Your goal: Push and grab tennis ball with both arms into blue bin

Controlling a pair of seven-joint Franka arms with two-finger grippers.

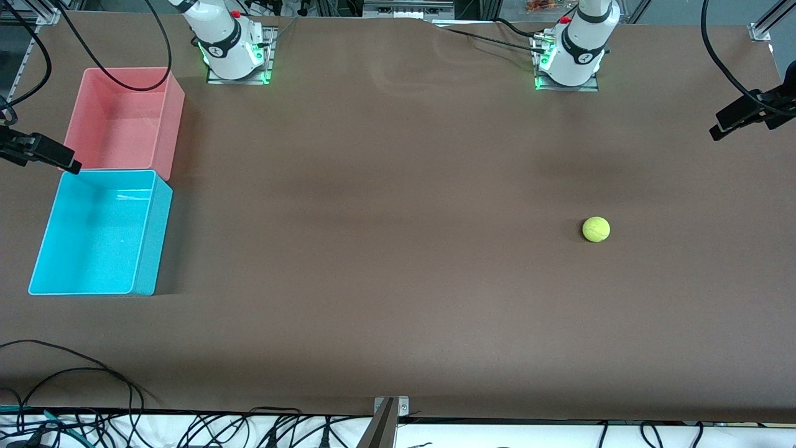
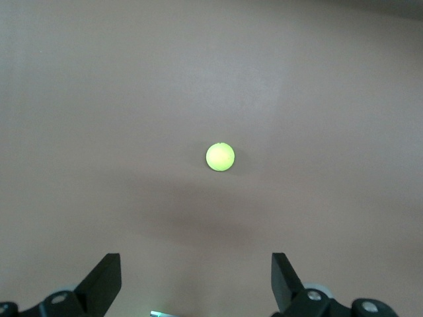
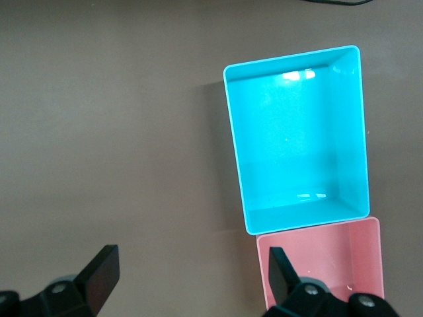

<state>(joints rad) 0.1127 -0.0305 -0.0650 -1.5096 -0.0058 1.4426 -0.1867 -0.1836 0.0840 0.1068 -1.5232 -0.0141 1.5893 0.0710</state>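
The tennis ball [image 1: 596, 229] lies on the brown table toward the left arm's end; the left wrist view shows it [image 2: 220, 157] small, well below the camera. The blue bin [image 1: 99, 233] stands empty at the right arm's end, and shows in the right wrist view [image 3: 297, 135]. My left gripper [image 2: 195, 277] is open and empty, high over the table near the ball. My right gripper [image 3: 192, 274] is open and empty, high over the table beside the bins. Both grippers show in the front view; the arm bases [image 1: 233, 43] [image 1: 575, 53] do too.
An empty pink bin [image 1: 124, 118] stands touching the blue bin, farther from the front camera; it shows in the right wrist view [image 3: 330, 264]. My black grippers [image 1: 752, 112] [image 1: 37, 149] overhang both table ends. Cables run along the near edge.
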